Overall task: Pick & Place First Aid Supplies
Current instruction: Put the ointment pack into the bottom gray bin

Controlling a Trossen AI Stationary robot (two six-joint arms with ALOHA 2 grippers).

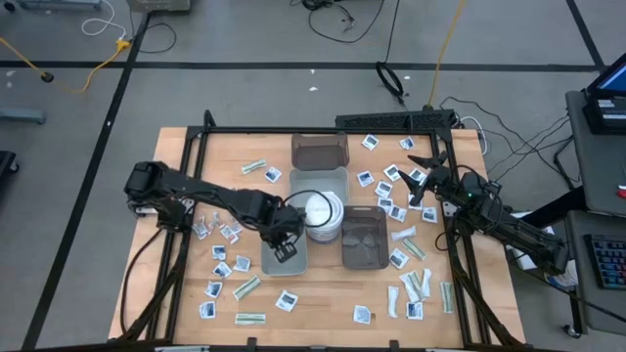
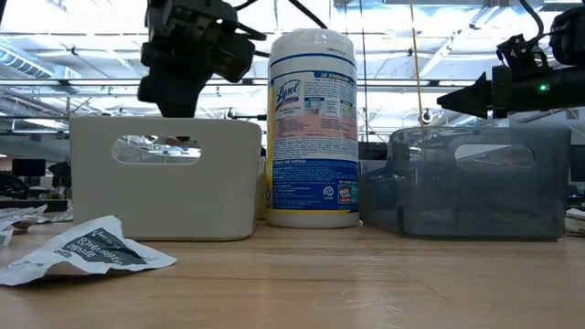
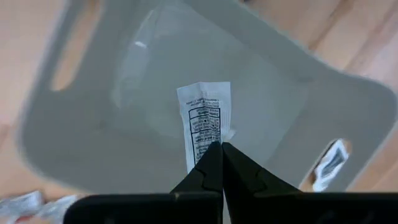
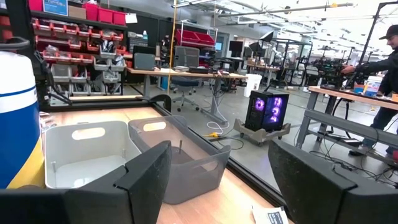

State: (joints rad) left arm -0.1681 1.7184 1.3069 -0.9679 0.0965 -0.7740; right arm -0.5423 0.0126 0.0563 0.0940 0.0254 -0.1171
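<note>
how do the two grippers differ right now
The left gripper is shut on a white packet; the right gripper is open and holds nothing. The left gripper hangs over the pale grey tray beside the round tub; the right gripper is raised near the scattered packets toward the table's right side. Both are dark and two-fingered.

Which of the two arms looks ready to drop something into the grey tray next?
The left one. Its tool is shut on a white packet, poised right above the grey tray. The right tool is open and empty, off over the scattered packets.
</note>
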